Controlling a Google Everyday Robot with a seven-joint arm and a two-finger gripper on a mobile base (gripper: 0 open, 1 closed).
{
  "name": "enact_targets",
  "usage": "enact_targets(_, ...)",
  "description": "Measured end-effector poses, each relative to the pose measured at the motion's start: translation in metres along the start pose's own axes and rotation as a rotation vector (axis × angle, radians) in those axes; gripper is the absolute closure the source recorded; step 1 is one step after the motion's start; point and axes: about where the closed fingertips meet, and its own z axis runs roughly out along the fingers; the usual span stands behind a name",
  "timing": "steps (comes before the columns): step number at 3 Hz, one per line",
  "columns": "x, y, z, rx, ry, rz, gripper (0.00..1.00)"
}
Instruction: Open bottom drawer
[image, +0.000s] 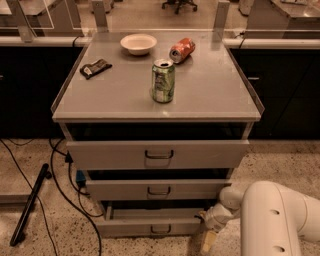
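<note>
The bottom drawer (135, 226) is the lowest and shallowest of three light-grey drawer fronts, with a small dark loop handle (161, 229) at its centre. It stands out a little from the cabinet, and a strip of its inside shows above the front. My gripper (207, 242) hangs low at the drawer's right end, just off its front corner and near the floor. It sits at the end of my white arm (272, 220), which comes in from the lower right. I cannot see contact with the handle.
The middle drawer (157, 190) and top drawer (157, 154) sit above. On the cabinet top stand a green can (163, 81), a tipped orange can (181, 50), a white bowl (138, 43) and a dark packet (95, 68). Cables (60, 185) and a black rod (30, 202) lie on the floor at left.
</note>
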Motion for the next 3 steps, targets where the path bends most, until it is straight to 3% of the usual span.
enact_targets(1,0.004,0.019,-0.006,-0.061,-0.020,0.047,0.00)
enact_targets(3,0.024,0.059,-0.017,-0.202,0.014,0.157,0.00)
